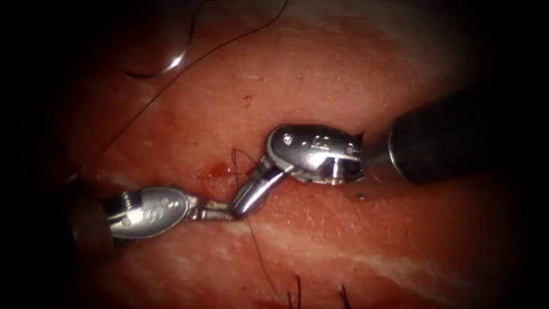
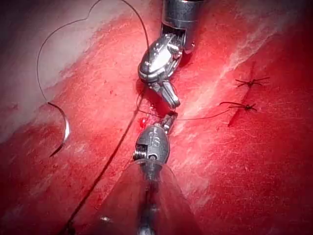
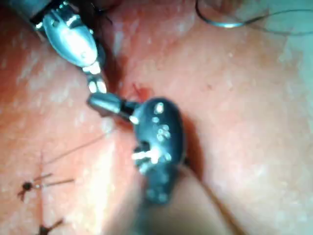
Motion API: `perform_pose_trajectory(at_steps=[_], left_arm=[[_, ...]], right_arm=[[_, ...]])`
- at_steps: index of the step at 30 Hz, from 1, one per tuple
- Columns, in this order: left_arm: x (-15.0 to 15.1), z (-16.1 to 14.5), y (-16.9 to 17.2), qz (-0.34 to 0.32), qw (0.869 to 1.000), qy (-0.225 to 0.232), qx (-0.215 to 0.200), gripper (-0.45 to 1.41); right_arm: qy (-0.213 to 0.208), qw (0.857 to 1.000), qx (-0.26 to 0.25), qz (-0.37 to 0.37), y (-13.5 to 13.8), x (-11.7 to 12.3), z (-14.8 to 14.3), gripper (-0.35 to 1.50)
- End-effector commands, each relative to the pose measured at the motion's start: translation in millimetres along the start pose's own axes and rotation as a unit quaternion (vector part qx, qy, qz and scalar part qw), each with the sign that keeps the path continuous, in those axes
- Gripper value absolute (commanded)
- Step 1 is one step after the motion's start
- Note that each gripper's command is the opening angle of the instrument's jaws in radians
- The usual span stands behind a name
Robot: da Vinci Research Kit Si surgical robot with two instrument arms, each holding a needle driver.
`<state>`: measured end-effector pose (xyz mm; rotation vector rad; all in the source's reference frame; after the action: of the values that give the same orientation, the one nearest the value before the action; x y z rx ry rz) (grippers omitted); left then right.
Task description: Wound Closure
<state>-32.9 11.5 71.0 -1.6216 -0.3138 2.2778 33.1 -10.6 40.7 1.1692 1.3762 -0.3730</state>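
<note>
Meeting tip-to-tip — left tool point(image 1: 220, 213), right tool point(image 1: 243, 204), needle point(image 1: 171, 60) free

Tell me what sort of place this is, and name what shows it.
Likely a surgical-robot practice bench: two wristed tools, left tool and right tool, meet tip to tip over pork-belly tissue; a curved needle lies loose on it, with thread and finished stitches.

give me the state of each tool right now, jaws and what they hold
Left tool: shut on the thread at the cut.
Right tool: shut, tip meeting the left's; hold unclear.
Needle: lying free on the tissue.
</note>
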Motion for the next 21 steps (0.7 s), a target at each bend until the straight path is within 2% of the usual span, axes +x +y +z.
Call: perform_pose_trajectory(at_steps=[1,7,9,10,16,21], left_arm=[[-0.7,0.9,0.2,-0.001,1.0,-0.001,-0.003,-0.45],[-1.9,1.3,-0.5,0.003,1.0,-0.008,-0.006,-0.45],[-2.4,1.3,-0.8,0.004,1.0,-0.011,-0.008,-0.45],[-3.0,1.4,-1.2,0.006,1.0,-0.012,-0.01,-0.45],[-4.0,1.3,-1.8,0.01,1.0,-0.017,-0.011,-0.45],[-3.9,1.2,-1.7,0.009,1.0,-0.018,-0.012,-0.45]], right_arm=[[-0.003,1.0,0.008,-0.006,0.1,-1.3,0.6,0.02],[-0.021,0.998,0.035,-0.037,-0.3,-2.4,1.0,0.25],[-0.031,0.997,0.043,-0.049,-0.4,-2.7,1.3,0.44],[-0.038,0.996,0.05,-0.064,-0.4,-2.9,1.5,0.64],[-0.05,0.991,0.062,-0.111,-0.6,-2.9,1.7,0.82],[-0.073,0.986,0.078,-0.129,-0.6,-3.1,1.9,0.86]])
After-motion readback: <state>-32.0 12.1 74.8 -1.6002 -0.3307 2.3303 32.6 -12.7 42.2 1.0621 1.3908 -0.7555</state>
